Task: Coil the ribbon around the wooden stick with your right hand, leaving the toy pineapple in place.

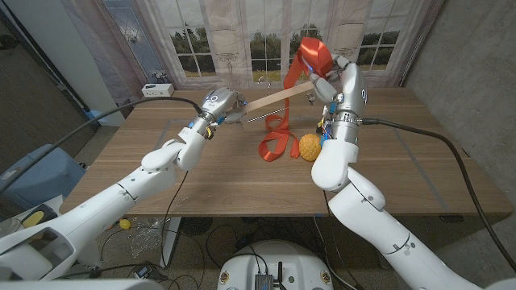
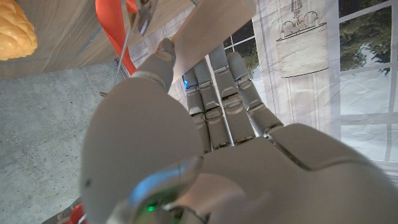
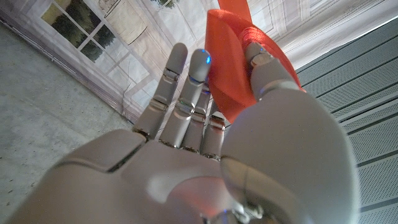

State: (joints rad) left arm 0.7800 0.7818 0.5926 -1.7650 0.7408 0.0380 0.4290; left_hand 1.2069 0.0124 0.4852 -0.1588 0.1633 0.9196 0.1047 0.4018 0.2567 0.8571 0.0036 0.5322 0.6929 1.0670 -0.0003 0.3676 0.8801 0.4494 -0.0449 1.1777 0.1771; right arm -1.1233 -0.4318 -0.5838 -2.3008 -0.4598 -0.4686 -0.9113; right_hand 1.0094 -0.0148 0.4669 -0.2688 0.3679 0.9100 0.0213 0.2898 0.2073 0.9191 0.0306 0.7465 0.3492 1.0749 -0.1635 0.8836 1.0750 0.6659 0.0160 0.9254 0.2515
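Observation:
My left hand (image 1: 219, 103) grips one end of the pale wooden stick (image 1: 272, 99) and holds it above the table, slanting up toward my right hand. In the left wrist view the stick (image 2: 211, 22) passes between thumb and fingers (image 2: 214, 99). My right hand (image 1: 334, 80) is raised high and pinches the orange-red ribbon (image 1: 310, 55); the ribbon (image 3: 227, 56) lies between thumb and fingers there. From the hand it drops across the stick to a loose loop (image 1: 274, 143) on the table. The yellow toy pineapple (image 1: 310, 147) lies beside that loop, close to my right forearm; the pineapple (image 2: 13, 31) also appears in the left wrist view.
A wooden table (image 1: 201, 177) runs wide in front of me. A small white box (image 1: 157, 89) sits on the table's back left corner. A curtained window backdrop (image 1: 242, 40) stands behind the table. Cables trail from both arms.

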